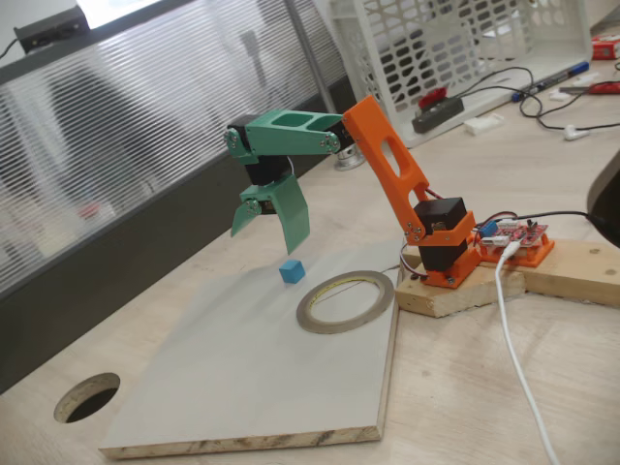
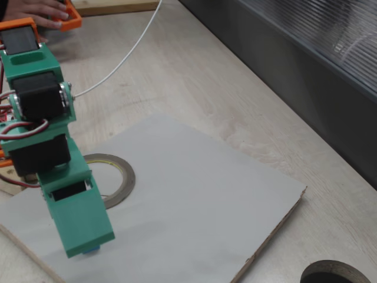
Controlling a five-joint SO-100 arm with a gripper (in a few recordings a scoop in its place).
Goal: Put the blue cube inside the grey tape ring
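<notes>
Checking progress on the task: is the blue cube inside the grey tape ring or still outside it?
Outside. The blue cube sits on the board beside the grey tape ring, under the open gripper.

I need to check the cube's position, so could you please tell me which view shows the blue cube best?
The fixed view from the side: the blue cube sits fully visible below the open gripper. In the other fixed view, only a blue sliver peeks under the gripper.
</notes>
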